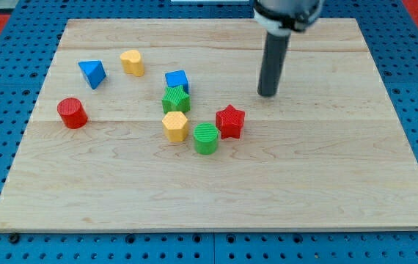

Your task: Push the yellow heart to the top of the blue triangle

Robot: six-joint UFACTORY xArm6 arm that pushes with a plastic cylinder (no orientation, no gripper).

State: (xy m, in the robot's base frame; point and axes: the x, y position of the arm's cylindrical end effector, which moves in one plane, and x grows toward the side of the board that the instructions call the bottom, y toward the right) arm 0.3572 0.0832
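The yellow heart (132, 63) lies near the board's upper left, just right of the blue triangle (92, 73) and slightly higher than it. A small gap separates them. My tip (268, 94) rests on the board right of centre, far to the right of both blocks and touching no block.
A blue cube (177, 79), a green block (175, 99), a yellow hexagon (174, 126), a green cylinder (206, 138) and a red star (230, 122) cluster mid-board. A red cylinder (72, 113) sits at the left. The wooden board (326, 183) lies on a blue pegboard.
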